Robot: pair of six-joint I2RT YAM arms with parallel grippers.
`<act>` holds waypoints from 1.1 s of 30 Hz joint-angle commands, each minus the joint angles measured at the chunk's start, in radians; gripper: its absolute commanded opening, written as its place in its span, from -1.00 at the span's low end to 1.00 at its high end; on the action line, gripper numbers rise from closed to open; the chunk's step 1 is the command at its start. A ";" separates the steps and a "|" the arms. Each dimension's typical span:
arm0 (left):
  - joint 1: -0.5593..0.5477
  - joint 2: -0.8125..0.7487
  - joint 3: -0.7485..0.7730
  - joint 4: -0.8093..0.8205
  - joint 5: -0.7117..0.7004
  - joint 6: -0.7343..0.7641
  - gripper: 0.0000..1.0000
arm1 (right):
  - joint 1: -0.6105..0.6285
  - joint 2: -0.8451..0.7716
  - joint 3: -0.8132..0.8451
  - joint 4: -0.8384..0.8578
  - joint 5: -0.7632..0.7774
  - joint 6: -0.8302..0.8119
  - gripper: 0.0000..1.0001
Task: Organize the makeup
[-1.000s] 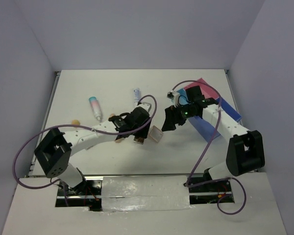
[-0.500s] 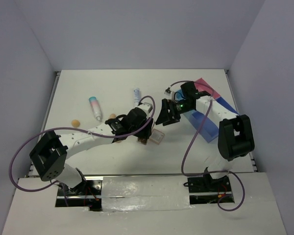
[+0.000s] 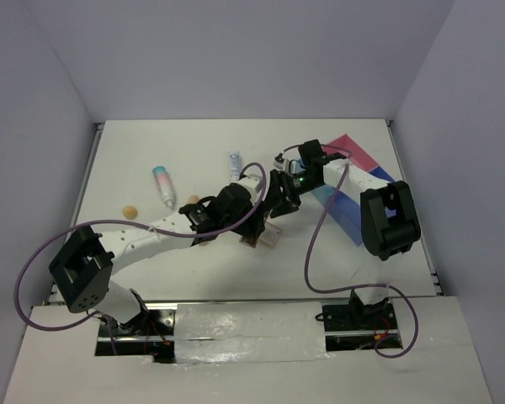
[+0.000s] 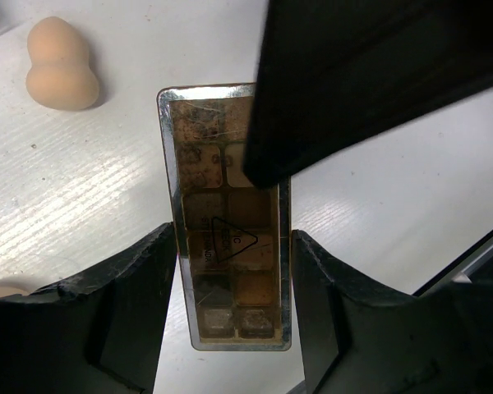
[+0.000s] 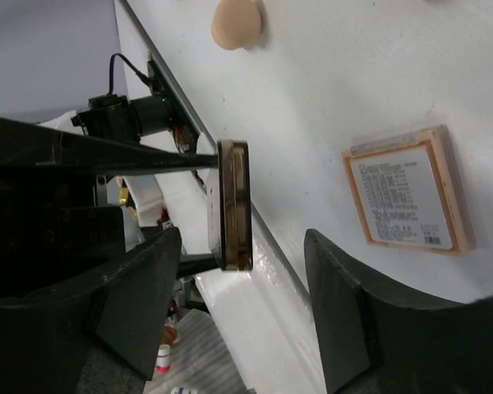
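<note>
Two-arm handover pose above the table (image 3: 185, 143). The left arm runs from its base at the near left corner diagonally toward the table's middle, forearm low and nearly straight. Its tool, the left tool (image 4: 234, 240), is closed on a brown eyeshadow palette (image 4: 223, 275), with one finger pressed against each long edge and the pans facing the wrist camera. The right arm is folded, elbow raised near the blue and pink divided tray (image 3: 353, 151), and its forearm reaches leftward to meet the left arm at the centre. The right tool (image 5: 245, 242) stands partly open. Its two fingers straddle the same palette, seen edge-on between them, with a gap on either side, so it grips nothing. In the left wrist view, one of its fingers crosses over the palette's far corner. The palette clears the table. Just beside the tools, a pink-framed palette (image 5: 407, 189) lies label side up on the table. A peach sponge (image 4: 62, 66) rests near the held palette. Farther left lie the pink-white tube with teal cap (image 3: 163, 185) and a second sponge (image 3: 130, 210). The white tube with blue print (image 3: 234, 162) lies behind the tools.
</note>
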 commanded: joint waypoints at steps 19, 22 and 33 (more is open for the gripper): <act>-0.003 -0.041 0.019 0.019 -0.025 0.009 -0.13 | 0.063 0.086 0.178 -0.115 -0.015 -0.082 -0.89; -0.003 -0.076 0.008 0.025 -0.045 0.000 0.46 | 0.058 0.080 0.213 -0.138 0.016 -0.113 -0.92; 0.010 -0.220 -0.063 0.036 -0.131 -0.044 0.99 | -0.113 0.071 0.452 -0.269 0.176 -0.230 -0.97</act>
